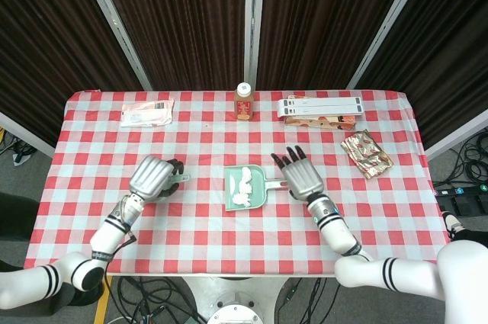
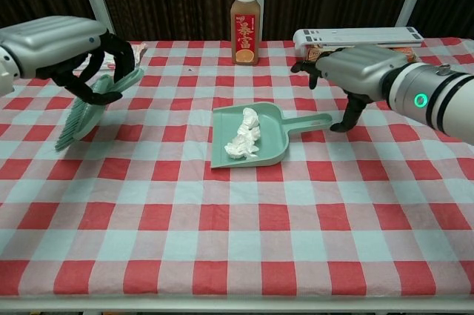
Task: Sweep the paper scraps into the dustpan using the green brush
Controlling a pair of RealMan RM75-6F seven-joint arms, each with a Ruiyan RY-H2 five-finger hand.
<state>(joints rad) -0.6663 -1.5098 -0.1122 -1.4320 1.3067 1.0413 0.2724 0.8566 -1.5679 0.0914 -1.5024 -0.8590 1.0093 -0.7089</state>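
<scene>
Paper scraps sit in the green dustpan mid-table, right hand just beside its handle with fingers spread and holding nothing, left hand well apart gripping the green brush, fingers curled around it.
</scene>
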